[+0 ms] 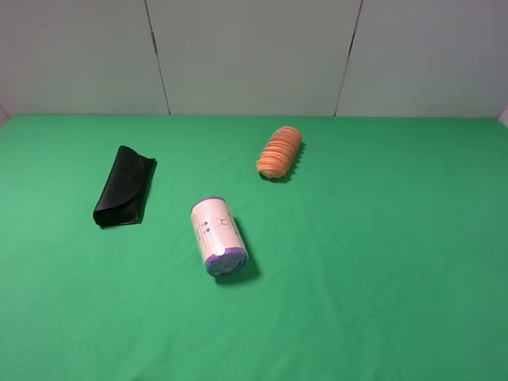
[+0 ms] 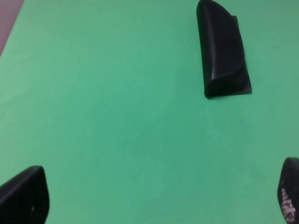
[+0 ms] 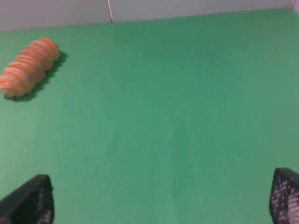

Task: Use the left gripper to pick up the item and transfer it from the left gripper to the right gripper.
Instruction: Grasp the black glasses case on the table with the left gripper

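Both spread wide, left gripper (image 2: 159, 193), right gripper (image 3: 156, 198); black case (image 1: 125, 187) flat on green cloth (image 1: 381, 262)

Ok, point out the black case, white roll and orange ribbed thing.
black case (image 1: 125, 189), exterior high view, middle of flap
white roll (image 1: 216, 232), exterior high view, middle of side
orange ribbed thing (image 1: 279, 151), exterior high view, middle of top
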{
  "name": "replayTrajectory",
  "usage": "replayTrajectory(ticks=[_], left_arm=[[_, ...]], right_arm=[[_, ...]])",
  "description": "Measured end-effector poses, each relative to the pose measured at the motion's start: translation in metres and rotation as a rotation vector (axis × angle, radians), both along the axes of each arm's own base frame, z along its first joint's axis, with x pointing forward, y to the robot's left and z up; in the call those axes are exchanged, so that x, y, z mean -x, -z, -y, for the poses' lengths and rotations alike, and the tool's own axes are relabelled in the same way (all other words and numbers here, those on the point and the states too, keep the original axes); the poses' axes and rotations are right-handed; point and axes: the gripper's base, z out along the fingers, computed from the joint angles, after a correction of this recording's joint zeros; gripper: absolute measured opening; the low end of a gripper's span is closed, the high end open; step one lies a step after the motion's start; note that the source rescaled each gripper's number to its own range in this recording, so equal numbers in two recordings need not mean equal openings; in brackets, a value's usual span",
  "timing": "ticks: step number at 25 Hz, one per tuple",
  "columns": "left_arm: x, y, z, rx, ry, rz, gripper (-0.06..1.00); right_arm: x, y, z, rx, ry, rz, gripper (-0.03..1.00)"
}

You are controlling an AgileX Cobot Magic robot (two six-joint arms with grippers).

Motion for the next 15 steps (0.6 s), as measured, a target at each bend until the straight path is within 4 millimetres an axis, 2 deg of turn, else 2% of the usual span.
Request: replayTrajectory(ticks=[15], left_arm=[[0.0, 0.0, 0.0, 0.0, 0.0, 0.0, 0.96]], right_arm=[[0.0, -0.0001, 0.0, 0.0, 0.0, 0.001, 1.0]])
